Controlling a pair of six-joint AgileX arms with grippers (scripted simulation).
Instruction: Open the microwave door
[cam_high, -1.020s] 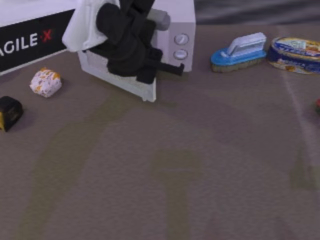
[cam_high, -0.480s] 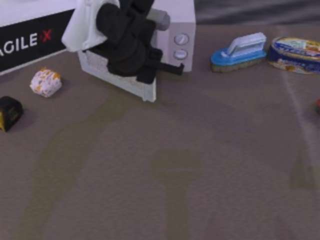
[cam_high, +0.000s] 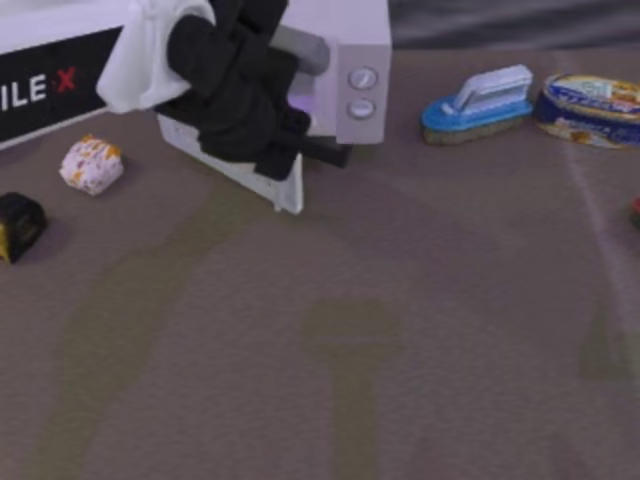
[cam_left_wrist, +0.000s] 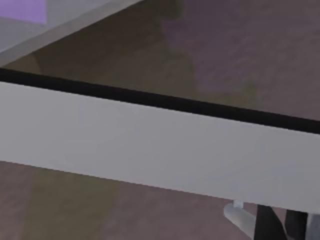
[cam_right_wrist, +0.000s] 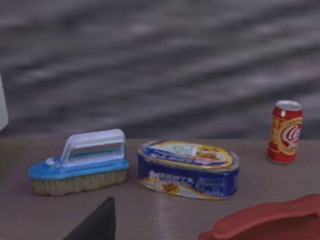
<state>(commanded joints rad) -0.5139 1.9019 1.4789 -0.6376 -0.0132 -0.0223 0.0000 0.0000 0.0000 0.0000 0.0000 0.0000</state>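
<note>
The white microwave stands at the back of the table, its two silver knobs facing front. The microwave door stands swung out toward the left, and a purple-lit inside shows behind it. My black left gripper reaches over the door and is shut on its free edge. In the left wrist view the door's white edge crosses the picture, with a grey handle bar beside a black finger. My right gripper is out of the top view, parked and open, one fingertip showing.
A blue scrub brush and an oval blue tin lie right of the microwave. A red can and a red object sit at the far right. A wrapped burger and a black tape measure lie at the left.
The left arm has pulled back and to the left, and the door has swung farther out with it. The purple inside now shows. The right arm has not moved.
</note>
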